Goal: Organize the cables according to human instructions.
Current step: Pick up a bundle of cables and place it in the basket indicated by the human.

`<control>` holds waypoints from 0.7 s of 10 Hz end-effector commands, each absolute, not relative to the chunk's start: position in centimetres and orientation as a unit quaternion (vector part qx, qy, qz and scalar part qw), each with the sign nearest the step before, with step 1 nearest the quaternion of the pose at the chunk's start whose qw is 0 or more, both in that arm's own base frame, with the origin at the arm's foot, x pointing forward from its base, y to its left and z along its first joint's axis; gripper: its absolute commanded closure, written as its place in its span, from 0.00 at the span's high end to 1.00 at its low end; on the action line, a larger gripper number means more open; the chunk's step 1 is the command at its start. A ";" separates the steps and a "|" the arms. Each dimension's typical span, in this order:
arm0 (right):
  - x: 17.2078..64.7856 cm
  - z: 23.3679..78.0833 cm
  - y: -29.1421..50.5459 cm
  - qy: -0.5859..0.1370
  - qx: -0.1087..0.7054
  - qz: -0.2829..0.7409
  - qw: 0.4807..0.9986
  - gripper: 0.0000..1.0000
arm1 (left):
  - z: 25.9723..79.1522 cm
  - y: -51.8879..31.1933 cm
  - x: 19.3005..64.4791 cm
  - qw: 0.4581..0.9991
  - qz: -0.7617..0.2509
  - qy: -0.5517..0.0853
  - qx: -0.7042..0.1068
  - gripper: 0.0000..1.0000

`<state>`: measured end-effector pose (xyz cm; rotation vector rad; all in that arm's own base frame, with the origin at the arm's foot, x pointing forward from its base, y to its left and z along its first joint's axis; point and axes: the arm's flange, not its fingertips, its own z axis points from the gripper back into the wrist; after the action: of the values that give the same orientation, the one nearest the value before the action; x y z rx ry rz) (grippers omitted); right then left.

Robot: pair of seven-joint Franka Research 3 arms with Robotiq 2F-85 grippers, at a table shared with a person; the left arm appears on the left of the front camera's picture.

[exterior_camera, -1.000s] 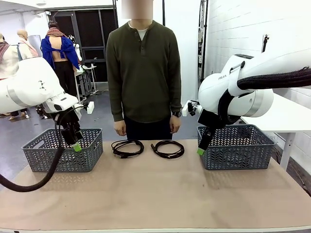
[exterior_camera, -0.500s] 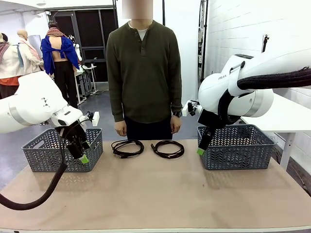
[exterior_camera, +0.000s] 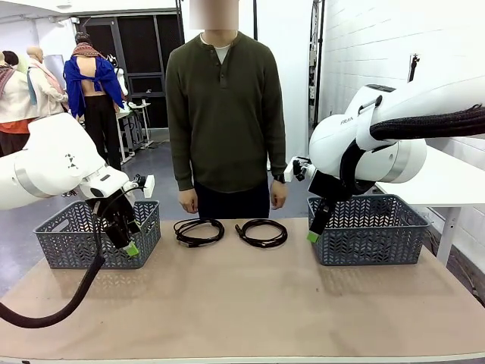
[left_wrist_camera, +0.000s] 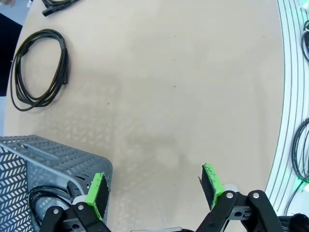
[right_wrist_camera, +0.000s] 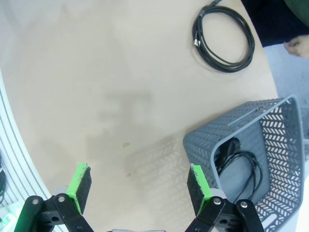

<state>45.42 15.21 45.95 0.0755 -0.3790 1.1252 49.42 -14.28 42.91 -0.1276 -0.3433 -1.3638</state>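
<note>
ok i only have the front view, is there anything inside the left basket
Observer: Yes. The left wrist view looks down into the left basket, and one coiled black cable lies inside.
Operator: and the other one
Observer: The right basket holds a second cable, seen from the right wrist.
Operator: are the arms carrying anything
Observer: No. The left gripper and right gripper are both open, with nothing between the pads.

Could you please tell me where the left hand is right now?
In the front view, the left hand hangs open by the right front corner of the left basket, with the nearest coiled cable farther right.
</note>
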 end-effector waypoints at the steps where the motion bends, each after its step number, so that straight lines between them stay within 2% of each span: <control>1: 45.4 45.9 15.2 -0.178 0.033 0.529 0.829 1.00 | 43.3 -14.3 49.4 0.762 -0.627 -0.152 -0.062 1.00; 7: 45.4 45.9 15.2 -0.178 0.033 0.529 0.829 1.00 | 43.3 -14.3 49.4 0.762 -0.627 -0.152 -0.062 1.00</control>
<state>45.42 15.21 45.95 0.0755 -0.3790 1.1252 49.42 -14.29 42.92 -0.1277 -0.3432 -1.3639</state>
